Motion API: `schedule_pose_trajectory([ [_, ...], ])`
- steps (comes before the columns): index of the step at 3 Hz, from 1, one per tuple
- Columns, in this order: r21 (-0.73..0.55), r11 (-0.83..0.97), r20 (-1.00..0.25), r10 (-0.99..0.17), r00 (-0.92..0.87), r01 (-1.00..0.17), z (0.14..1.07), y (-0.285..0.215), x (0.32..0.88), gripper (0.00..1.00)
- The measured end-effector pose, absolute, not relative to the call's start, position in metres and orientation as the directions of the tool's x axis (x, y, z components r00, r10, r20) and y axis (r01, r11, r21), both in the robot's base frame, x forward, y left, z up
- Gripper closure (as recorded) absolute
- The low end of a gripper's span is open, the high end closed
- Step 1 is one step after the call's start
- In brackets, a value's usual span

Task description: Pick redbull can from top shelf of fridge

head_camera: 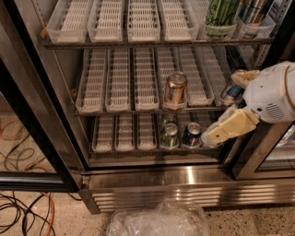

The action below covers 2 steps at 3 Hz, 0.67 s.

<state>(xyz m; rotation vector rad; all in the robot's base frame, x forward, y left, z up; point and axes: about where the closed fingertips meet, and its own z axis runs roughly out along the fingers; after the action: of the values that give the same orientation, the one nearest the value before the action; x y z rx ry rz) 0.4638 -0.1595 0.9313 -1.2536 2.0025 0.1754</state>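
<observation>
The fridge stands with its door open. At the right end of its top shelf, cut off by the frame's upper edge, a slim blue-and-silver can that looks like the redbull can stands beside a green-and-black can. My gripper is lower, at the right end of the middle rack, and it is open. One beige finger is above and the other below. A second blue-and-silver can shows between them on the middle rack, and I cannot tell whether they touch it.
A copper-gold can stands on the middle rack. A green can and a blue can sit on the lower rack. Crumpled clear plastic lies on the floor in front. Cables run at lower left.
</observation>
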Motion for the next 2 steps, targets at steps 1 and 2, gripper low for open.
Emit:
schedule_pose_trajectory([
  [1,-0.248,0.577,-0.717,-0.650,-0.253,-0.778,0.930,-0.152,0.462,0.00],
  [2,-0.222,0.655,-0.780,-0.564,-0.271,-0.723,0.926,-0.139,0.462,0.00],
])
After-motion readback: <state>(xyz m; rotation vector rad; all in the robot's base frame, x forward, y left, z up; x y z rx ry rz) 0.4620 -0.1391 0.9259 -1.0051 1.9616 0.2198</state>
